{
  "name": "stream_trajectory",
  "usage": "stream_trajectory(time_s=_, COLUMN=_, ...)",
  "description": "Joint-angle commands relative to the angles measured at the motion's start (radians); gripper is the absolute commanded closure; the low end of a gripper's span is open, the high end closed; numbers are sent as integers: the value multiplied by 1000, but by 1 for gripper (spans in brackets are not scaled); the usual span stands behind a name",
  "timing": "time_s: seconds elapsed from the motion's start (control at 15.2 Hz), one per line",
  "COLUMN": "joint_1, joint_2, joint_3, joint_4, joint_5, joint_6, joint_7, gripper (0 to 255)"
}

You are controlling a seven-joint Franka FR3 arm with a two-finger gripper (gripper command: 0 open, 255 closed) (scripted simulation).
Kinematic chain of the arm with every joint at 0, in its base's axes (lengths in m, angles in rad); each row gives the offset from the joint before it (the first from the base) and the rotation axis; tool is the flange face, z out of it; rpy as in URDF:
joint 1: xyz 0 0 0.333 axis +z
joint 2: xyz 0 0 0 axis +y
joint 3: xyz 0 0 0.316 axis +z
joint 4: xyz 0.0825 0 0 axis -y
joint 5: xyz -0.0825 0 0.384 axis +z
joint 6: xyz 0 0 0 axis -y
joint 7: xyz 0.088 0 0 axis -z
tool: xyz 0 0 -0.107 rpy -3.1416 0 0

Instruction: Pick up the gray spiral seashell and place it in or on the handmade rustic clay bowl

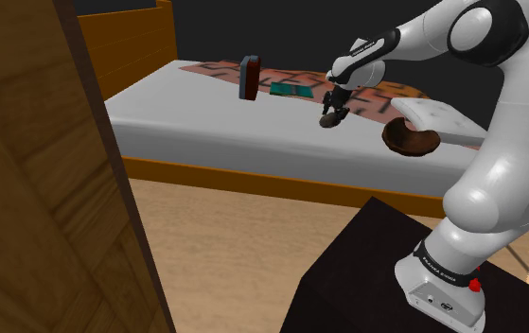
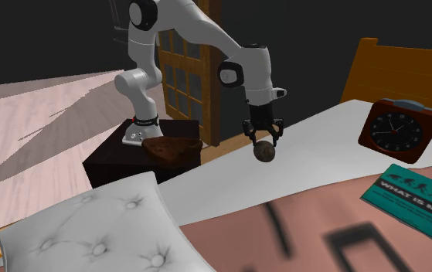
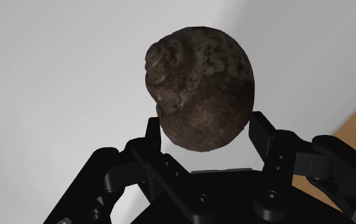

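Observation:
The seashell (image 3: 202, 89) is a dark brown-grey rounded spiral, clasped between my black fingers (image 3: 263, 137). My gripper (image 2: 263, 137) is shut on it and hangs above the white bed sheet, with the seashell (image 2: 265, 152) below the fingers. In the shoulder view the gripper (image 1: 335, 106) holds the seashell (image 1: 329, 120) over the bed, to the left of the bowl. The brown clay bowl (image 1: 410, 138) sits on the bed near the pillow; in the second exterior view the bowl (image 2: 171, 147) lies left of the gripper, by the bed's edge.
A white tufted pillow (image 2: 98, 228) lies beside the bowl. A red-framed clock (image 2: 398, 130) and a teal book (image 2: 423, 205) rest on the bed farther off. A wooden bed frame (image 1: 281, 182), a wooden panel (image 1: 44, 189) and my dark stand (image 1: 366, 274) border the space.

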Motion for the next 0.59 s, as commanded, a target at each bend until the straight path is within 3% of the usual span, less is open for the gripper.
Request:
stream_trajectory(time_s=0.0, joint_1=-1, joint_2=1, joint_3=-2, joint_4=-1, joint_5=-1, joint_6=-1, joint_7=0, gripper=255)
stream_trajectory(time_s=0.53, joint_1=0, joint_2=-25, joint_3=-4, joint_4=17, joint_5=-7, joint_6=-44, joint_7=7, gripper=255)
